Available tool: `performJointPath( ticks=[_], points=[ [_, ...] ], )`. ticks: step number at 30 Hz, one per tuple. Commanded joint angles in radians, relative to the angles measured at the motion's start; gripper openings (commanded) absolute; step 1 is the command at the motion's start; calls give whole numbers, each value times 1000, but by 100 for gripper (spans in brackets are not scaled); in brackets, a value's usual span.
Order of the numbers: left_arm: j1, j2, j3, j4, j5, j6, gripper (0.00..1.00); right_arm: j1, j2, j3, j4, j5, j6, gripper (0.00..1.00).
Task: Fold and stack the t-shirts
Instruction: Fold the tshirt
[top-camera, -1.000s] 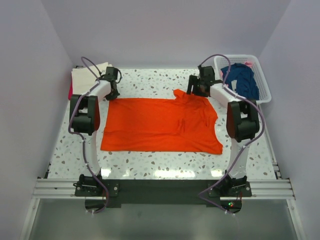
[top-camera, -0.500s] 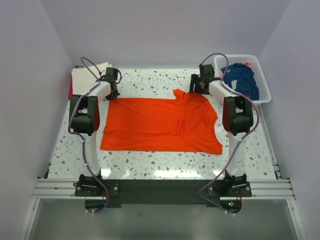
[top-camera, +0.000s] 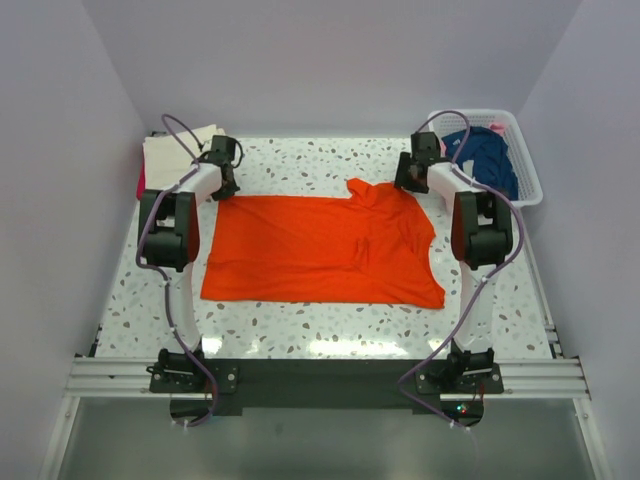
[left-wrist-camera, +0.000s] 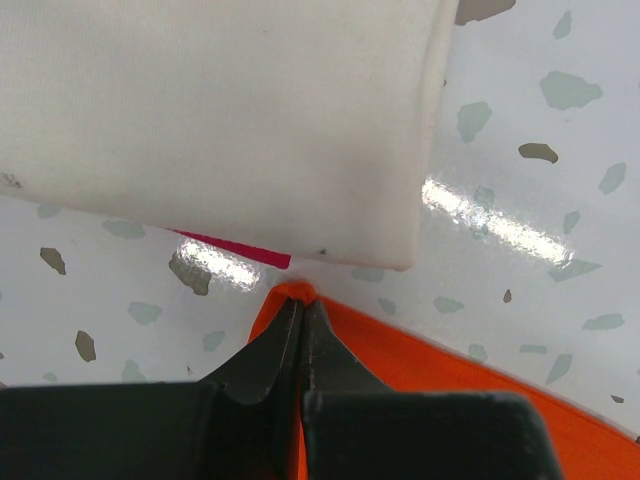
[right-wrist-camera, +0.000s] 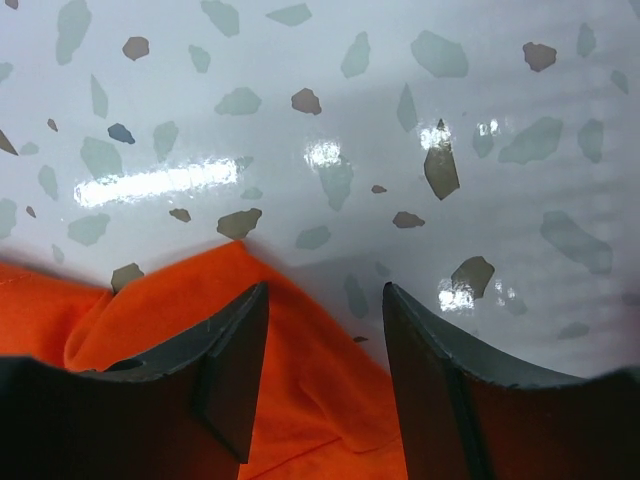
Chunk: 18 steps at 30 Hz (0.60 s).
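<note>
A bright orange t-shirt (top-camera: 320, 250) lies spread flat on the speckled table. My left gripper (top-camera: 228, 186) sits at its far left corner; in the left wrist view the jaws (left-wrist-camera: 300, 302) are shut on that corner of orange cloth (left-wrist-camera: 420, 360). My right gripper (top-camera: 407, 180) is at the shirt's far right corner, rumpled near the collar. Its jaws (right-wrist-camera: 325, 298) are open and straddle the edge of the orange cloth (right-wrist-camera: 300, 350), low over the table. A folded cream t-shirt (left-wrist-camera: 220, 110) lies on a red one (left-wrist-camera: 235, 248) at the far left. The navy t-shirt (top-camera: 485, 160) sits in the basket.
The white lattice basket (top-camera: 530, 192) stands at the far right corner, close to the right arm. The cream-on-red stack (top-camera: 175, 150) lies just beyond the left gripper. Purple walls enclose the table on three sides.
The right wrist has shifted right, toward the basket, and its jaws have narrowed. The left arm and the orange shirt have not moved.
</note>
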Motion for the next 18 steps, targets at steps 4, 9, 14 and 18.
performJointPath(
  ticks=[4, 9, 14, 18],
  points=[
    [-1, -23, -18, 6, 6, 10, 0, 3, 1, 15, -29, 32, 17, 48],
    [1, -26, -20, 9, 7, 10, 0, 3, -12, -11, -31, 18, 30, 38],
    [-1, -32, -24, 11, 7, 7, 0, 3, -32, -43, -28, 11, 38, 34],
    [-1, -35, -38, 21, 12, 3, 0, 3, -41, -56, -22, 3, 41, 30]
  ],
)
